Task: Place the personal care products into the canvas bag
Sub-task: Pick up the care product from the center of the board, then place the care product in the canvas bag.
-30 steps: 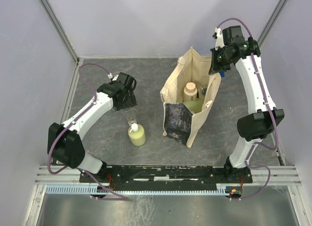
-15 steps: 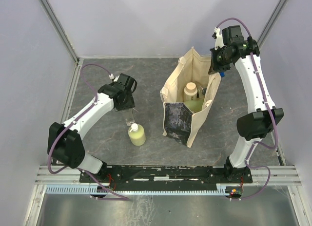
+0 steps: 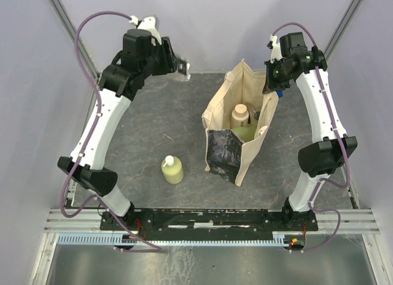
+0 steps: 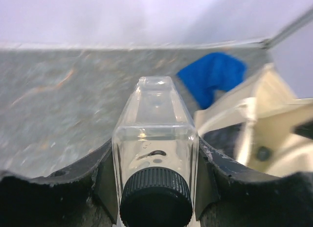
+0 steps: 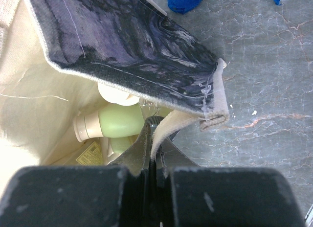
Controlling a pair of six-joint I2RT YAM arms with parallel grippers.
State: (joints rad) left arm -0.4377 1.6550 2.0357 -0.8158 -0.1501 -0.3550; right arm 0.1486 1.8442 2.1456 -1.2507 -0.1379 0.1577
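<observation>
Grey marbled tabletop (image 3: 135, 119) lay between pale walls (image 3: 215, 27). The left gripper (image 4: 155, 148) had its jaws part-spread and pinching a clear bottle (image 4: 155, 114) by its flat sides. The black cap (image 4: 155, 200) faced the wrist camera and the bottle's base pointed away. That arm held the bottle well above the table just left of centre, apart from the canvas bag (image 3: 222, 107). Past the bottle, in the left wrist view, a blue cloth (image 4: 212, 80) lay beside the bag's beige wall.

The right gripper (image 5: 154, 139) had its jaws pressed together on a strip of the bag's beige fabric at the far right of its mouth; whether rim or strap could not be told. The bag stood upright at the middle right of the table, mouth open, with its dark printed panel (image 3: 224, 151) on the near side. Inside lay a yellow-green bottle (image 5: 120, 120) on its side, pale cap on, and a beige jar (image 3: 240, 115) showed beside it from the top camera. A second yellow-green bottle (image 3: 172, 169) stood upright on the table, left of the bag and apart from it.
</observation>
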